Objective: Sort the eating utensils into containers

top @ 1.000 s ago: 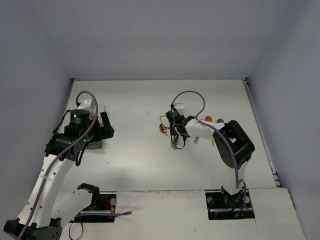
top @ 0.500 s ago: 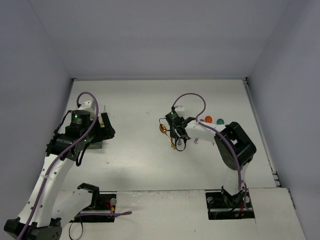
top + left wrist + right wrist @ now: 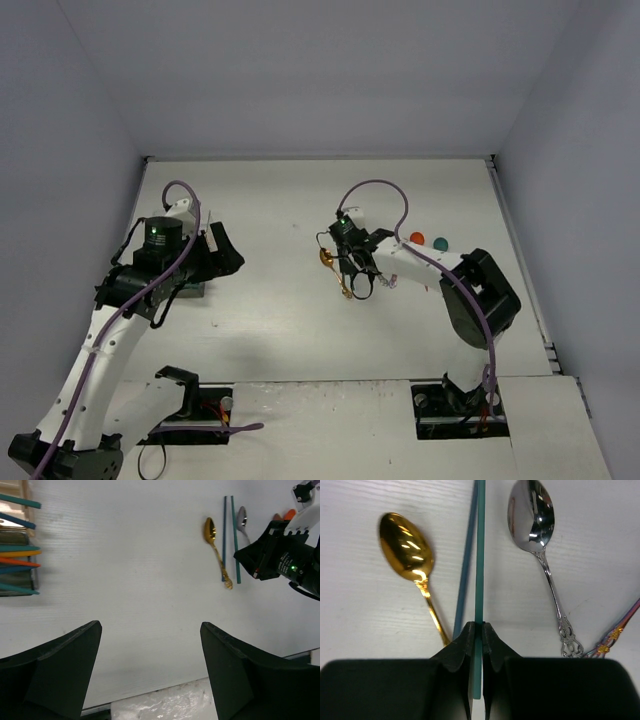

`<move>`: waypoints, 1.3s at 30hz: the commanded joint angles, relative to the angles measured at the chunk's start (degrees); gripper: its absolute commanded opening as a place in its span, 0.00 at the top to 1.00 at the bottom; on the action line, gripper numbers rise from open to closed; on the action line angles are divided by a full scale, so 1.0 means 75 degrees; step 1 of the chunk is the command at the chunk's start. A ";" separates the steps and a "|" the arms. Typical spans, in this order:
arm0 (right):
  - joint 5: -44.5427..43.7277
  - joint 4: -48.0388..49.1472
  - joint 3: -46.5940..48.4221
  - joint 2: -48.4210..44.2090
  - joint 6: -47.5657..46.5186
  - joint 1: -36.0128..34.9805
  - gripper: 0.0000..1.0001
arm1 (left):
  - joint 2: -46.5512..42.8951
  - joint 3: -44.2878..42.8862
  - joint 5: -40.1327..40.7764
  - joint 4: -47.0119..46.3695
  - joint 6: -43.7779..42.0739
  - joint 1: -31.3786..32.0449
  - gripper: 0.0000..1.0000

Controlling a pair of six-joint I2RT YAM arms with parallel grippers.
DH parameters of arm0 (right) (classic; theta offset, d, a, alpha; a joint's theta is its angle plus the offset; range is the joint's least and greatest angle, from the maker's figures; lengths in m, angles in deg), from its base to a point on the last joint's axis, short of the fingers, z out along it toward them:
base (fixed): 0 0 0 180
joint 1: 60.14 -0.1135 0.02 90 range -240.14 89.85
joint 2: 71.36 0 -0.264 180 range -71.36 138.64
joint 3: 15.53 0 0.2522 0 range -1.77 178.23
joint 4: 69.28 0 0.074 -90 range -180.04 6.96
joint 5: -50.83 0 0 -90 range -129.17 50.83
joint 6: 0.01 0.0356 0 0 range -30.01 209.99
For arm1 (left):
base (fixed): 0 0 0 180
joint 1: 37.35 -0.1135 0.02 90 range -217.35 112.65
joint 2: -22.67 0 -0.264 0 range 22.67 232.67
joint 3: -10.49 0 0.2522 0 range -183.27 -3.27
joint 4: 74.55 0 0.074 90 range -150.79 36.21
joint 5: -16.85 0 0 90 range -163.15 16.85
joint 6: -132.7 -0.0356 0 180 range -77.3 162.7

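right gripper (image 3: 476, 630), pressed together on one teal chopstick (image 3: 480, 555) and taking it near one end; the shaft runs straight out ahead from between the fingers. whether the stick is clear of the table (image 3: 370, 620) cannot be told. a second chopstick (image 3: 465, 580), bluer, lies just beside it on the left, and the two nearly meet at the far end. a gold spoon (image 3: 405, 542) lies left of the pair and a silver spoon (image 3: 532, 515) right of it, both apart from the held stick.

left gripper (image 3: 150, 627), jaws spread wide and holding nothing, hangs over the table between the box (image 3: 28, 510) and the loose utensils. the box is well apart from the spoons, on the left arm's side. it already holds teal and orange sticks lying lengthwise; which compartments cannot be told.

handling, as judged: the chopstick is light, stiff and thin with a smooth finish, so it is likely to pivot or slip in a grip taken at one end. a hold nearer the middle would steady it. its neighbour is close enough to be dragged along. the spoons are heavier at the bowl and lie flat; mid-handle offers the best purchase, the polished bowl the worst. the box looks light and may slide if a stick is pushed against its wall.
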 commanded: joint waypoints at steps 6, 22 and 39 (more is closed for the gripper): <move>0.0925 -0.0085 0.1231 -0.1994 -0.1236 -0.0675 1.00 | 0.0230 0.0408 -0.0976 -0.2139 0.1312 0.0711 0.23; 0.1542 -0.0074 0.1925 -0.2626 0.0724 -0.1112 1.00 | 0.1195 0.0754 0.1078 -0.4502 0.2832 0.3562 0.29; 0.1481 -0.0062 0.1418 -0.3072 0.1618 -0.1339 1.00 | 0.2023 0.0342 0.2560 -0.4973 0.3004 0.4513 0.77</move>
